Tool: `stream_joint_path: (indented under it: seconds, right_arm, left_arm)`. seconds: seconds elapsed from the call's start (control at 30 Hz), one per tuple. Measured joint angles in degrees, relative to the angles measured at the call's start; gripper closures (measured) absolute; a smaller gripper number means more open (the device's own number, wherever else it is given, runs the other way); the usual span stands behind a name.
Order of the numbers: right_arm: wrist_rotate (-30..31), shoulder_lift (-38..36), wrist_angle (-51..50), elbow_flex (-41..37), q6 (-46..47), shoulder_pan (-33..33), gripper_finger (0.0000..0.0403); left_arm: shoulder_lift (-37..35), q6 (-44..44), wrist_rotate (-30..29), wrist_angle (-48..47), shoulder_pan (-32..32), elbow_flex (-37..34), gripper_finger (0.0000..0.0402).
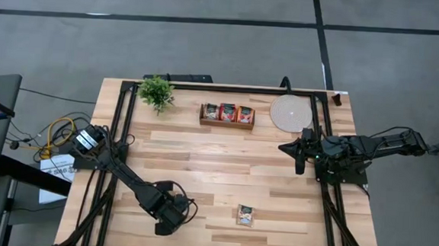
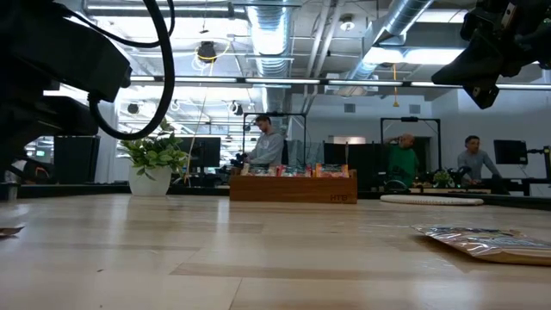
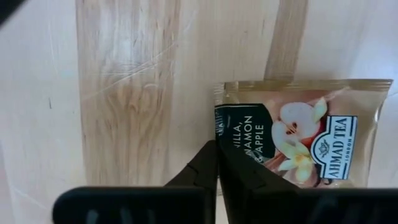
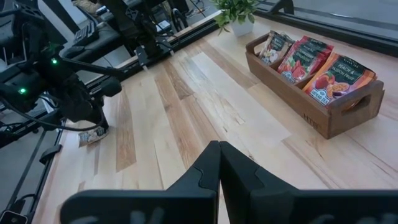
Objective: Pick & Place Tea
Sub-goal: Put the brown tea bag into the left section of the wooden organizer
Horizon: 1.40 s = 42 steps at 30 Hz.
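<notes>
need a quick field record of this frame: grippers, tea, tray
left gripper: front left of the table, shut on the edge of a tea sachet lying on the wood
right gripper: shut, empty, raised at the table's right side
second loose sachet: flat on the table, front centre, untouched
wooden tray: back centre, holds sachets in three compartments
pale disc: right of the tray, nothing on it
plant: back left

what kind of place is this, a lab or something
Most likely a robotics lab in an open industrial workspace: two arms mounted at a wooden table, exposed ceiling ducts, and people at monitor-covered desks behind it.
</notes>
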Motion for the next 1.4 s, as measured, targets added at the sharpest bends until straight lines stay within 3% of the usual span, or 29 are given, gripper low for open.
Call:
stream_joint_path:
  seconds: [0.9, 1.23, 1.4]
  right_arm:
    - [0.00, 0.00, 0.00, 0.00, -0.01, 0.01, 0.0403]
    - [0.00, 0.02, 0.02, 0.00, 0.00, 0.01, 0.0403]
    - [0.00, 0.02, 0.00, 0.00, 0.02, 0.00, 0.0403]
  left_arm:
    - [-0.96, 0.43, -6.11, -10.24, 0.23, 2.70, 0.0401]
    - [-1.09, 6.63, -12.93, -19.04, 1.58, 8.97, 0.0401]
    - [-1.09, 10.80, -19.13, -24.46, 3.33, 12.37, 0.0401]
